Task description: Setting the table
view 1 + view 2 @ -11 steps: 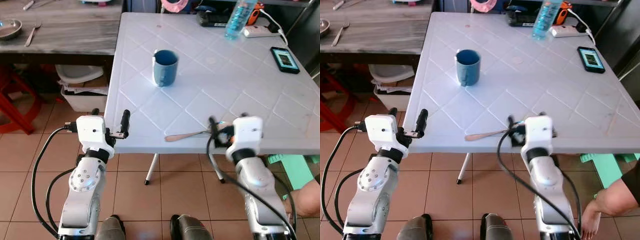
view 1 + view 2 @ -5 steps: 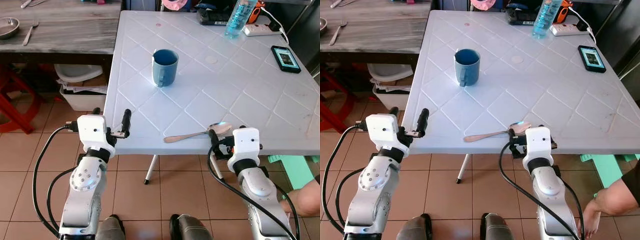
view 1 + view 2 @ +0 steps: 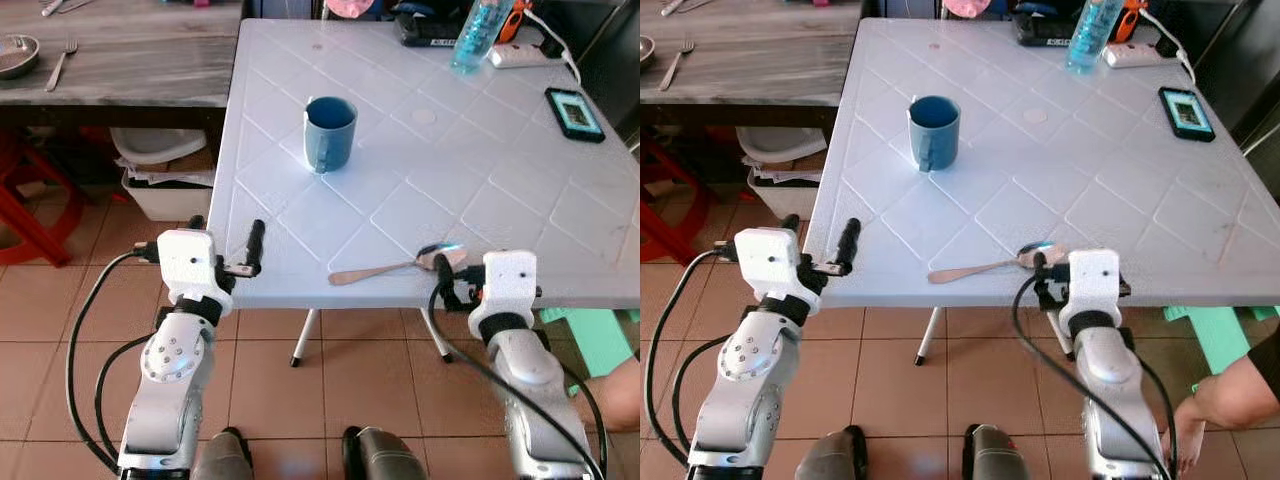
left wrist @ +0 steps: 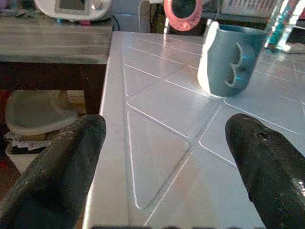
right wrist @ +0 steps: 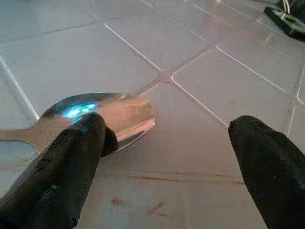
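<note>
A white table (image 3: 500, 190) with a diamond pattern stands in front of the robot. On it is a blue mug (image 3: 329, 134), and near the front edge lies a spoon (image 3: 395, 266) with its bowl toward the right. The right gripper (image 3: 457, 282) is at the table edge, just beside the spoon bowl, with its fingers apart. The left gripper (image 3: 222, 246) is at the left front corner of the table, fingers spread. A phone (image 3: 575, 113) lies at the right side, and a bottle (image 3: 473, 40) stands far behind.
</note>
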